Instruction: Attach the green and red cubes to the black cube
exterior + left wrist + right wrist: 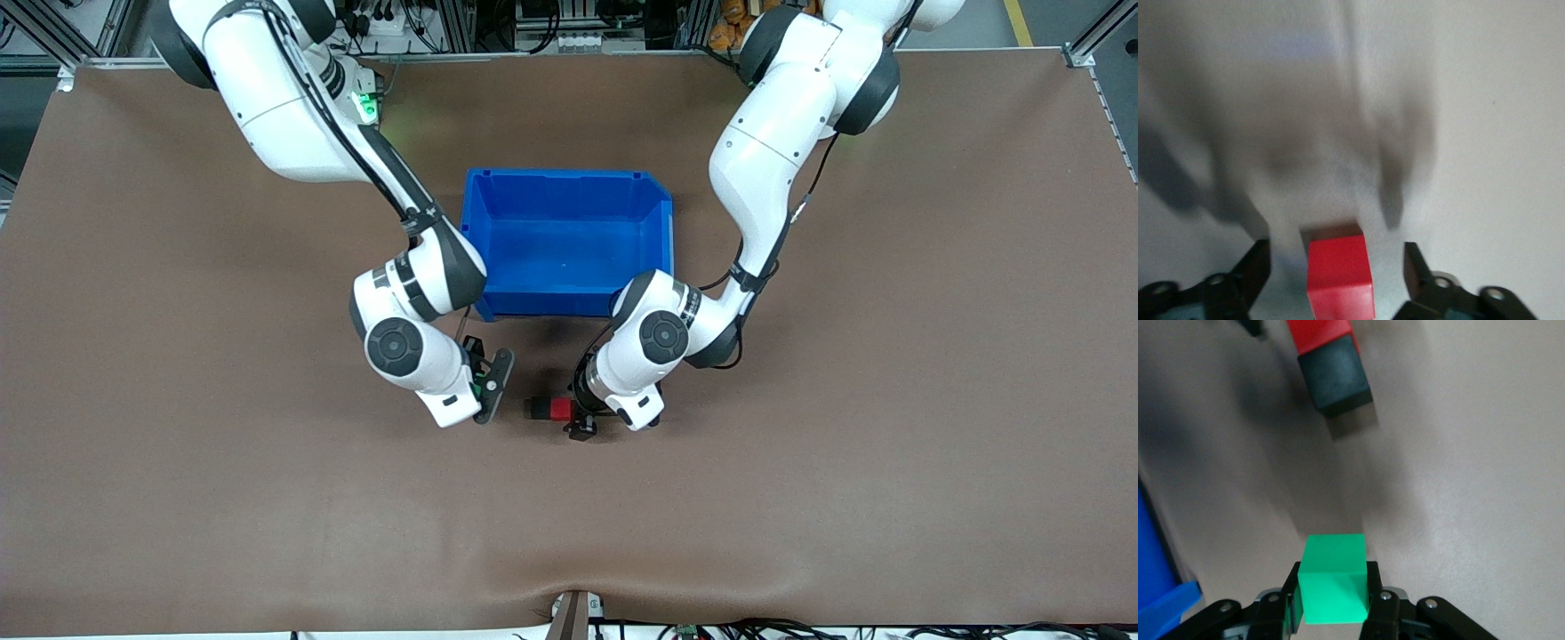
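The red cube (561, 408) and the black cube (539, 408) lie joined side by side on the table, the black one toward the right arm's end. My left gripper (578, 416) is low at the red cube (1338, 270); in the left wrist view it (1337, 259) is open, with a finger on each side of the cube and a gap at both. My right gripper (487, 388) is shut on the green cube (477, 385) just above the table, beside the pair. The right wrist view shows this gripper (1335, 590), its green cube (1333, 577), the black cube (1335, 377) and the red cube (1319, 335).
A blue bin (569, 182) stands on the brown table, farther from the front camera than the cubes; it looks empty. Its corner shows in the right wrist view (1158, 600). Both arms' elbows hang close to the bin's front wall.
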### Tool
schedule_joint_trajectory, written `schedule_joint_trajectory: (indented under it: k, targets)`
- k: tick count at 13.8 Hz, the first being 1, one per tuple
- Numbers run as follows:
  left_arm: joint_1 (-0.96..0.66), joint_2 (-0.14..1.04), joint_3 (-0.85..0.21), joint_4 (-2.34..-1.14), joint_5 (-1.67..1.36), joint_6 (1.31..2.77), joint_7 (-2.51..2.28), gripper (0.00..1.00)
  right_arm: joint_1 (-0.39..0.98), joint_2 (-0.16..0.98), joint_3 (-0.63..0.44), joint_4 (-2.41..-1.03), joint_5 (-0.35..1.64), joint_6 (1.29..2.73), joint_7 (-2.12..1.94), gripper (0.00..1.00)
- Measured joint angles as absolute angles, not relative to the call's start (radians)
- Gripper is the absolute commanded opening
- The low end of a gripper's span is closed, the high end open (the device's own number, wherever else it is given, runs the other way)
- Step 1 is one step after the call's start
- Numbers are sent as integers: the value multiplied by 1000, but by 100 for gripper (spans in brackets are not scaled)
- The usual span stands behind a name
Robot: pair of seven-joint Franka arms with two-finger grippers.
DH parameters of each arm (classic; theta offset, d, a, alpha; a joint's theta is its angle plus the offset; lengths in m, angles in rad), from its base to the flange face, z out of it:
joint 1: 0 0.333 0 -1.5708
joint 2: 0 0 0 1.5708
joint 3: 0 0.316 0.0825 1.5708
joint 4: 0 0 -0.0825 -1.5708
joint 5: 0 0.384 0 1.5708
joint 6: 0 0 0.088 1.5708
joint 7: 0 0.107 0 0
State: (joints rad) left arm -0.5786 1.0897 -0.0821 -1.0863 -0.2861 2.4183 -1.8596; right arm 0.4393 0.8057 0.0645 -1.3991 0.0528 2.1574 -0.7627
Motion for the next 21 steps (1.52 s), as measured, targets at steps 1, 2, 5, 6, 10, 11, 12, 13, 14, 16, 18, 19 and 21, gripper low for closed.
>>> schedule_joint_trajectory:
  k: [1, 2, 5, 6, 10, 11, 12, 13, 14, 16, 18, 19, 21]
  targets:
    - [-572, 1086, -81, -1076, -286, 2387, -1833, 100, 450, 815, 64, -1380, 30, 2158, -748, 0]
    - [-564, 1077, -79, -1070, -286, 2356, -1806, 100, 459, 826, 64, -1360, 12, 2158, -740, 0]
    - [-528, 1049, -72, -1065, -284, 2289, -1729, 100, 481, 867, 62, -1302, -31, 2162, -737, 0]
    - [-519, 1042, -69, -1065, -280, 2276, -1700, 100, 492, 880, 60, -1284, -50, 2162, -737, 0]
    - [-503, 1014, -61, -1063, -144, 2217, -1678, 100, 524, 916, 52, -1234, -118, 2162, -735, 0]
    - [-498, 1006, -61, -1062, -111, 2203, -1678, 100, 530, 923, 52, -1226, -123, 2162, -735, 0]
    - [-490, 997, -60, -1061, -91, 2193, -1671, 100, 536, 930, 51, -1221, -125, 2162, -735, 0]
    - [-476, 985, -59, -1059, -81, 2179, -1637, 100, 542, 937, 49, -1214, -126, 2162, -735, 0]
    - [-457, 969, -59, -1058, -80, 2154, -1572, 100, 546, 945, 46, -1205, -126, 2162, -735, 0]
    - [-407, 934, -59, -1056, -79, 2090, -1404, 100, 552, 961, 45, -1184, -127, 2162, -735, 0]
    - [-352, 896, -59, -1055, -79, 2024, -1260, 100, 554, 975, 45, -1166, -127, 2166, -735, 0]
    - [-326, 875, -58, -1054, -79, 1988, -1194, 100, 557, 981, 45, -1161, -128, 2178, -735, 0]
    - [-281, 826, -57, -1051, -78, 1909, -1041, 100, 561, 987, 42, -1160, -129, 2194, -735, 0]
